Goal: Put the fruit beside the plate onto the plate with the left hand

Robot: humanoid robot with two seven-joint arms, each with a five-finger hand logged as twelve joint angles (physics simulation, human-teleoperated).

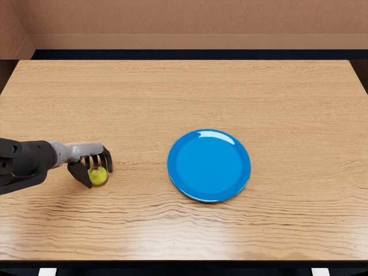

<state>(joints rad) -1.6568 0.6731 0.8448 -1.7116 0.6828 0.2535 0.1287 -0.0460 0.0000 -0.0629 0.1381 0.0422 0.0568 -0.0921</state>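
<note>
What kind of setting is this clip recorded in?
Probably a simulated tabletop test bench, not a real kitchen: a plain wooden table backed by bare brown walls, with a blue plate and a green fruit grasped by the left hand.

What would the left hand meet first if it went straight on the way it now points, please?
Holding the fruit, the left hand points right across bare table. The left rim of the blue plate looks first in line, though the hand's height is unclear.

Sim tabletop workcell here: wood-grain table (184, 98) w/ smooth rendered sheen fills view, plain brown wall panels (195, 26) boxing it in at back & left, dark gap (195, 54) btwn them.
</note>
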